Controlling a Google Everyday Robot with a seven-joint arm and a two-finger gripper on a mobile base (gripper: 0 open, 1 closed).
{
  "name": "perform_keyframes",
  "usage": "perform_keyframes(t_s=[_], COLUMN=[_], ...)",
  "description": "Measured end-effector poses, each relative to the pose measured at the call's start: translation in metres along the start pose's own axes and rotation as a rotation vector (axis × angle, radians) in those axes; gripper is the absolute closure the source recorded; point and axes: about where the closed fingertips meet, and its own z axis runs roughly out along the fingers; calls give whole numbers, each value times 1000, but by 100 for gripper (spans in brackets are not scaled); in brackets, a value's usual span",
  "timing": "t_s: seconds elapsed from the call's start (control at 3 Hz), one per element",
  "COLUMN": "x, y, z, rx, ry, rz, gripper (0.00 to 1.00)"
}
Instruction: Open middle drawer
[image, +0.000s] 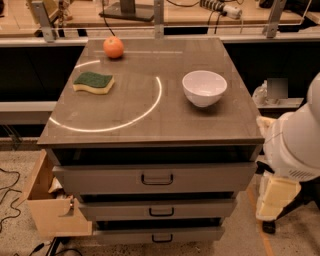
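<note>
The grey cabinet has three drawers stacked in its front. The middle drawer (200, 207) has a low grey front with a small dark loop handle (161, 211) at its centre, and a thin dark gap shows above it. It sits under the taller top drawer (100, 177) and above the bottom drawer (200, 233). My gripper (276, 198) hangs as a beige block below the white arm (295, 145), right of the cabinet a little above the height of the cabinet top. It is well clear of the handle and touches nothing.
On the cabinet top (130, 107) are an orange (113, 47), a green-and-yellow sponge (93, 82) and a white bowl (204, 87). A light-brown wooden box (50, 205) juts out at the cabinet's lower left. Cables lie on the floor at left. A bench runs behind.
</note>
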Motion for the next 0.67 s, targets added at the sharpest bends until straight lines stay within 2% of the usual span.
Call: perform_keyframes(t_s=[0.33,0.67], x=[3,3], y=[32,32], z=[28,28], rx=[-30,-30], ry=[13,13], rz=[-54,-55], gripper=[0,0])
